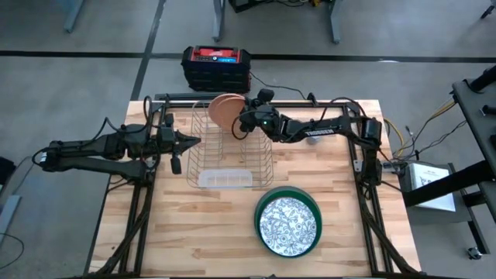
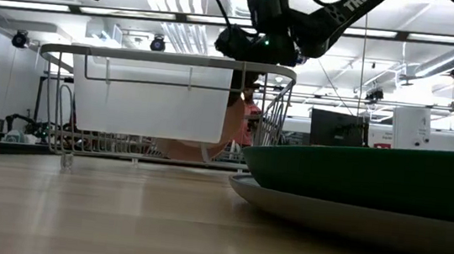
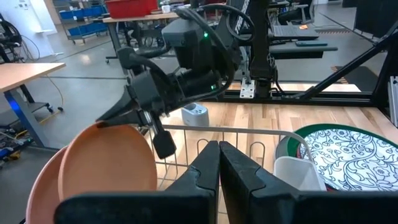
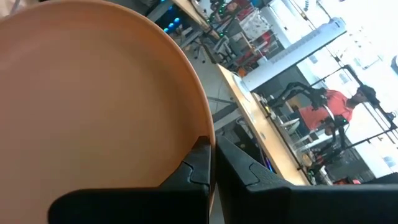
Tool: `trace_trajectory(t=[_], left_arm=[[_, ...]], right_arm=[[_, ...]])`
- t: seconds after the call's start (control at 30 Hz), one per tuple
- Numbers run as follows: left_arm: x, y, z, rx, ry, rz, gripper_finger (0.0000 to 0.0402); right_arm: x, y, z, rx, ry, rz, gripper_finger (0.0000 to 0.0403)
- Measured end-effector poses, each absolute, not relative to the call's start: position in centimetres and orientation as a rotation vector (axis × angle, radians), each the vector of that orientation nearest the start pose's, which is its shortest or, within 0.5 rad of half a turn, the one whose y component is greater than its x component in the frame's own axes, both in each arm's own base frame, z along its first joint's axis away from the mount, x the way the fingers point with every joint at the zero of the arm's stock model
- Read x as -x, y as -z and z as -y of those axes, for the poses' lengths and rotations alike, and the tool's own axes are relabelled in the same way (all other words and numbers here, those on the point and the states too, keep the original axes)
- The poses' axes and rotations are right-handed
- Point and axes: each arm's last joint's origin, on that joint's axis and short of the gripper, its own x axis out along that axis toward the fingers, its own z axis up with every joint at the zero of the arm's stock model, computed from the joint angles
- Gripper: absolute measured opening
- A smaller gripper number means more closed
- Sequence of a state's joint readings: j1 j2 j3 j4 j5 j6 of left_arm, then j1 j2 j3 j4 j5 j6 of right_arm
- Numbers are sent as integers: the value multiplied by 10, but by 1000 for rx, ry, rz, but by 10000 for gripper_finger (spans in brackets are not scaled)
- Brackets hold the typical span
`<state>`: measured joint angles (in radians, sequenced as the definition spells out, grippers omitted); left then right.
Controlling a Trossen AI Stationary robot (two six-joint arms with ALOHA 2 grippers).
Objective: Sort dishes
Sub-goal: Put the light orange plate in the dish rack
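Observation:
A silver wire rack (image 1: 229, 147) with a clear tray (image 2: 149, 106) stands mid-table. Two salmon-pink plates (image 1: 225, 111) stand on edge at its far end; in the left wrist view one (image 3: 109, 168) stands in front of the other (image 3: 40, 186). My right gripper (image 1: 238, 124) reaches over the rack and is shut on the front plate. My left gripper (image 1: 188, 142) is shut and empty at the rack's left side. Near the table's front edge, a white speckled plate (image 1: 288, 223) lies on the dark green plate (image 1: 260, 211), with a grey plate (image 2: 319, 211) under that. My right gripper pinches the front salmon plate's upper rim (image 4: 198, 127) between its two fingers, one finger on each face. The fingers slant down from the table's right side. The plate stands on edge, its lower part (image 2: 191, 150) down among the rack's wires.
A black and red box (image 1: 217, 66) stands on the floor beyond the table's far edge. A small pale gadget (image 3: 195, 114) sits on the table past the rack. Bare wood lies left of the plate stack. People show in the room behind.

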<state>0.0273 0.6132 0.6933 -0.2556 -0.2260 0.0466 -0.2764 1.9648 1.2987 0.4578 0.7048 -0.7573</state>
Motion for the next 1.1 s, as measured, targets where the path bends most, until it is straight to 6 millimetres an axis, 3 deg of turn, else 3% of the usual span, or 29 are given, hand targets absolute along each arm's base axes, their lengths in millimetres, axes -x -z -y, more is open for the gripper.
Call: trace_trajectory(t=[0.67, 1.1], left_arm=[[-138, -318, -10, -64, -249, -182, 0], [-138, -318, -10, -64, -249, -182, 0]], right_arm=[[-419, -224, 134, 696, 779, -532, 3], [-419, -219, 131, 688, 723, -568, 76]])
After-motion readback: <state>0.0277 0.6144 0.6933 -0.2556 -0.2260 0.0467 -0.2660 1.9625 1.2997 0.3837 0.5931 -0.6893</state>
